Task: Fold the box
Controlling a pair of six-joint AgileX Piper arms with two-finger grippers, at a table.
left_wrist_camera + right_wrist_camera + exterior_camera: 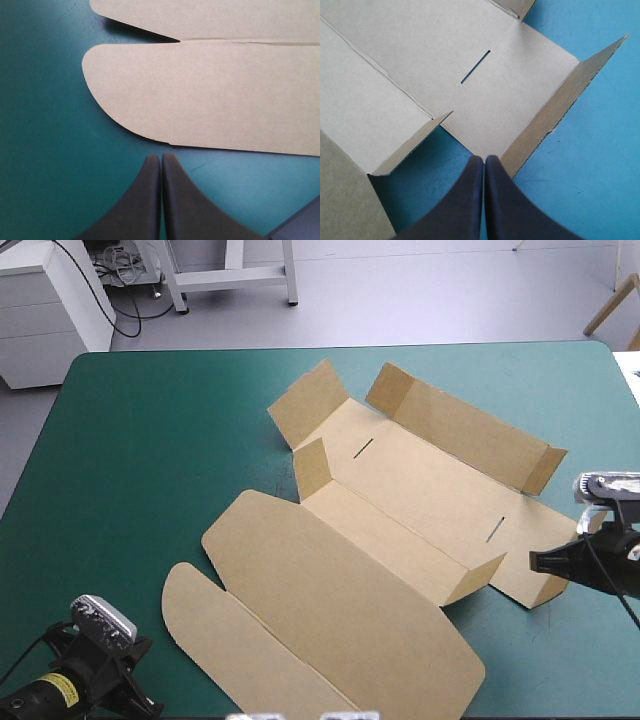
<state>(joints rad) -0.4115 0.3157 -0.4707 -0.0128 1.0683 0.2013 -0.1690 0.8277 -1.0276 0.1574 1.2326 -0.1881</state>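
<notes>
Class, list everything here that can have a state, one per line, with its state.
box: open, walls partly raised, none tucked.
lid: lying flat.
left gripper: shut, empty, just short of the lid's rounded flap.
right gripper: shut, empty, at the edge of the box's end flap.

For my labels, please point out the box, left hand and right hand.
box (420, 480): high view, on its base panel.
left hand (161, 157): left wrist view, between its fingertips.
right hand (484, 158): right wrist view, between its fingertips.
</notes>
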